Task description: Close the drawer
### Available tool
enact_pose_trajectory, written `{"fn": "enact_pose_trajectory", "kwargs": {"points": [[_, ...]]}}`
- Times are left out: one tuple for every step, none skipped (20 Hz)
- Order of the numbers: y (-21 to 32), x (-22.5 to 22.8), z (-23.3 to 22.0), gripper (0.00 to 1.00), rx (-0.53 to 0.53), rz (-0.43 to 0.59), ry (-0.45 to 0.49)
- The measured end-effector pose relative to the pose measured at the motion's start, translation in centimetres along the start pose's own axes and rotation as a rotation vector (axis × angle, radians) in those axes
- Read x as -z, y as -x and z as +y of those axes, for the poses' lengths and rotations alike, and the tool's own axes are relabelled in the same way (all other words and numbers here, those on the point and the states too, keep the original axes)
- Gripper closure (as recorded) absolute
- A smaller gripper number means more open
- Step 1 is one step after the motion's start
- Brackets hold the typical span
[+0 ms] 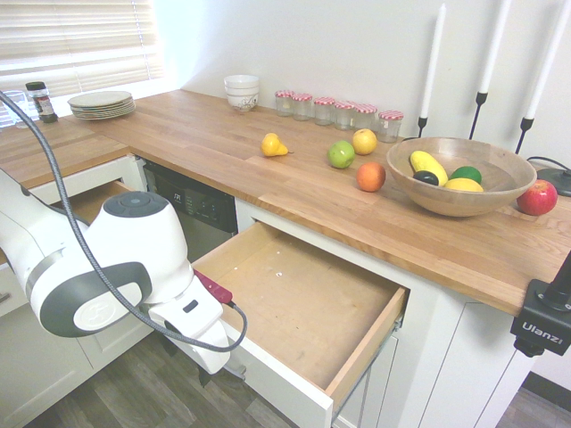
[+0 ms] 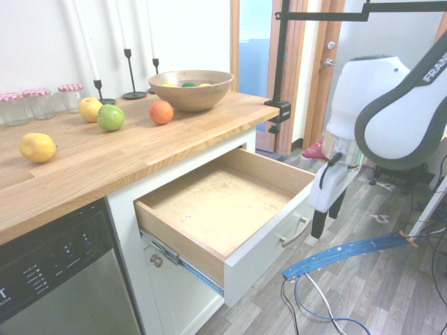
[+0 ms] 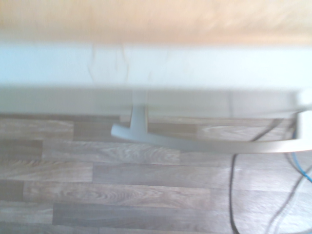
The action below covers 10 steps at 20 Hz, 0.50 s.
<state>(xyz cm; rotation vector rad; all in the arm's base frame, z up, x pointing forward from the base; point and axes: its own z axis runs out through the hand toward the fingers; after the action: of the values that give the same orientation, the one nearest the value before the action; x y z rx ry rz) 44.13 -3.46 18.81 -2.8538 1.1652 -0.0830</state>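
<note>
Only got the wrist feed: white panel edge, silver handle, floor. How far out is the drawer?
Observer: The drawer is pulled far out; most of its wooden bottom shows.
Operator: Anything in it?
Observer: No, bare wood only.
Operator: Where's the gripper relative to the handle?
Observer: The gripper hangs open, pointing down, on the floor side of the front panel, beside the handle. I can't tell whether they touch.
</note>
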Motion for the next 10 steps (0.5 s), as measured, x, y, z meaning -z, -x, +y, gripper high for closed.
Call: {"fn": "enact_pose_trajectory", "kwargs": {"points": [[0.0,-1.1,0.1,0.0,0.007,-0.001,-0.005],[-0.1,-2.0,0.1,0.0,0.01,-0.001,-0.005],[-0.2,-2.9,0.0,0.0,0.011,-0.002,-0.005],[-0.4,-3.6,-0.1,0.0,0.014,-0.003,-0.005],[-0.7,-4.1,-0.3,1.0,0.016,-0.003,-0.004],[-1.0,-4.6,-0.5,1.0,0.018,-0.002,-0.004],[-1.3,-5.0,-0.7,1.0,0.021,-0.001,-0.005],[-1.5,-5.2,-0.8,1.0,0.023,0.003,-0.007],[-1.7,-5.5,-0.9,1.0,0.024,0.004,-0.008],[-1.9,-5.8,-1.1,1.0,0.025,0.005,-0.009]]}}
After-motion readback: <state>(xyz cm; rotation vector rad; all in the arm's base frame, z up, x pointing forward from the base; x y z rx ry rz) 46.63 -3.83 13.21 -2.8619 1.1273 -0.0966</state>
